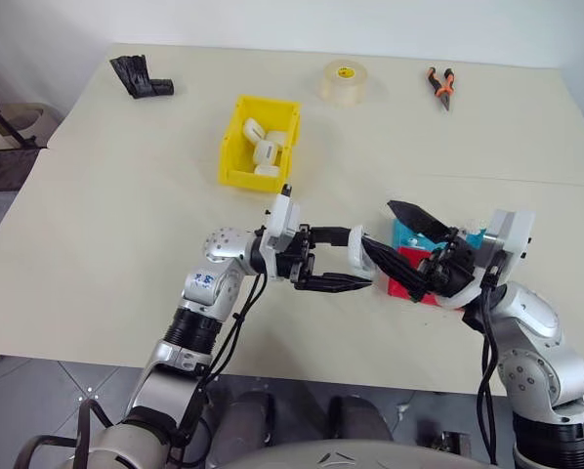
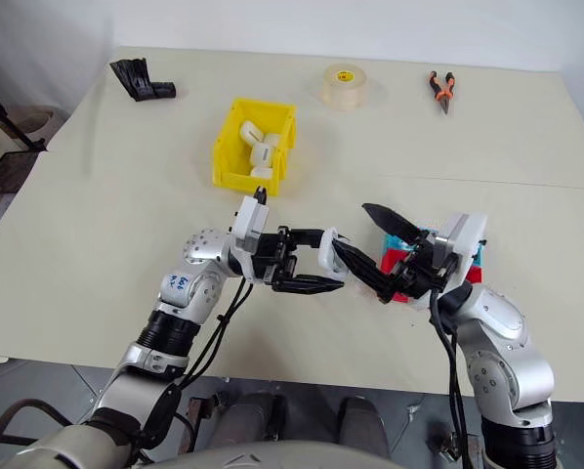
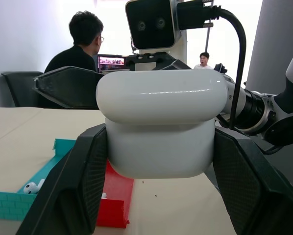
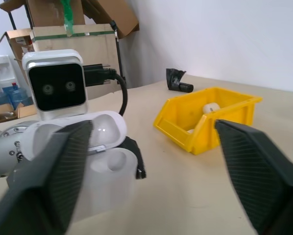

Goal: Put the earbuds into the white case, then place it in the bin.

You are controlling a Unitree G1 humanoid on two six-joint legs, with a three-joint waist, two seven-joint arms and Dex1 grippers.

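Observation:
My left gripper (image 1: 356, 260) is shut on the white case (image 3: 161, 122), holding it by its lower half above the table with the lid open. My right gripper (image 1: 395, 242) stands open just to the right of the case, its fingers side by side, touching nothing. An earbud (image 3: 31, 187) lies in the teal tray (image 3: 19, 203) under the hands. The yellow bin (image 1: 229, 168) sits further back on the table, left of centre, with several white cases inside.
A red tray (image 1: 409, 289) adjoins the teal tray beneath my right hand. A tape roll (image 1: 345, 81), orange-handled pliers (image 1: 441, 86) and a black object (image 1: 141, 76) lie along the far edge. People (image 3: 83, 46) sit in the background.

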